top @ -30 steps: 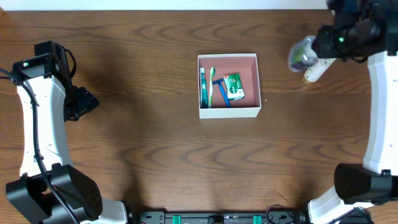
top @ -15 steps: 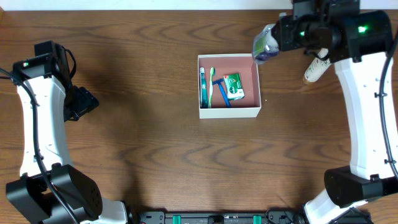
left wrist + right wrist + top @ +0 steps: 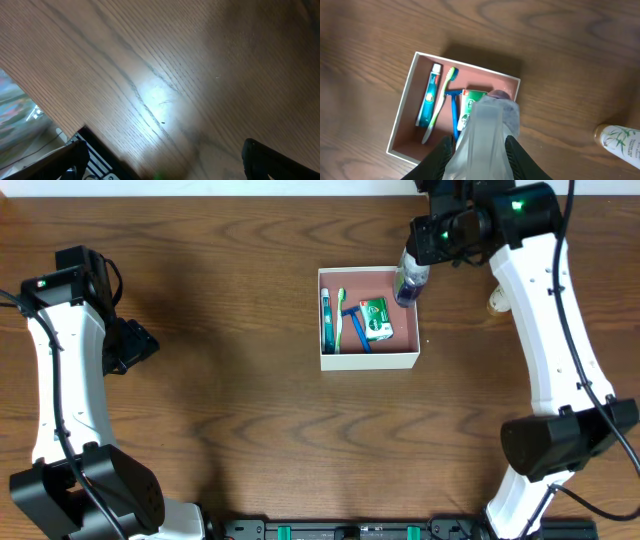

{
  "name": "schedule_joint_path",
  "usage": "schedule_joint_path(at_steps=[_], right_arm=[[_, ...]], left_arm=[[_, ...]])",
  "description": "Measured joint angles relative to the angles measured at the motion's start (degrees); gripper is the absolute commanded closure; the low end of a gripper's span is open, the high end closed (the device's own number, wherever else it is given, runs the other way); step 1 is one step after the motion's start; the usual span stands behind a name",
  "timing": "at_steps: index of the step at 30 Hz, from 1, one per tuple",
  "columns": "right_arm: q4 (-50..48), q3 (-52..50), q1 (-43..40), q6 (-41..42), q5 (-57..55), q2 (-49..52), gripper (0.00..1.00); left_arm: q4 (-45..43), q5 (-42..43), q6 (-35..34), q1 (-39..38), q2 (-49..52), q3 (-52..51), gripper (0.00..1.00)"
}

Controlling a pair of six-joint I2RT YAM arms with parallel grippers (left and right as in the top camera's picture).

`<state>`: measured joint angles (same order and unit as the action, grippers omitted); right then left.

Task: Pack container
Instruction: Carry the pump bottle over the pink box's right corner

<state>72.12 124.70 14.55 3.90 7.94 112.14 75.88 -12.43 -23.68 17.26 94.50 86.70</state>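
Observation:
The container point(image 3: 368, 361) is a square white box with a pink inside at the table's middle; it also shows in the right wrist view point(image 3: 405, 95). Inside lie a teal tube point(image 3: 326, 320), a green toothbrush point(image 3: 339, 315), a blue razor point(image 3: 355, 328) and a green packet point(image 3: 376, 319). My right gripper point(image 3: 420, 250) is shut on a clear plastic bottle with a purple end point(image 3: 408, 280), held above the box's back right corner; the bottle shows at the lower middle of the right wrist view point(image 3: 487, 135). My left gripper point(image 3: 135, 345) is open and empty at the far left.
A white bottle with a leaf print and a tan cap point(image 3: 504, 295) lies on the table right of the box, also seen in the right wrist view point(image 3: 620, 142). The left wrist view shows bare wood and the table's edge point(image 3: 75, 130).
My right arm has carried the clear bottle leftward from the table's right side to above the box's back right corner. The left arm has not moved.

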Motion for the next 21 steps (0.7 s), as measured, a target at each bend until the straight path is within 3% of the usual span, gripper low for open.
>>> schedule_joint_path(at_steps=[21], right_arm=[[-2.9, 0.1, 0.0, 0.0, 0.2, 4.8, 0.78]], left_arm=[[0.0, 0.0, 0.0, 0.0, 0.0, 0.0, 0.02]])
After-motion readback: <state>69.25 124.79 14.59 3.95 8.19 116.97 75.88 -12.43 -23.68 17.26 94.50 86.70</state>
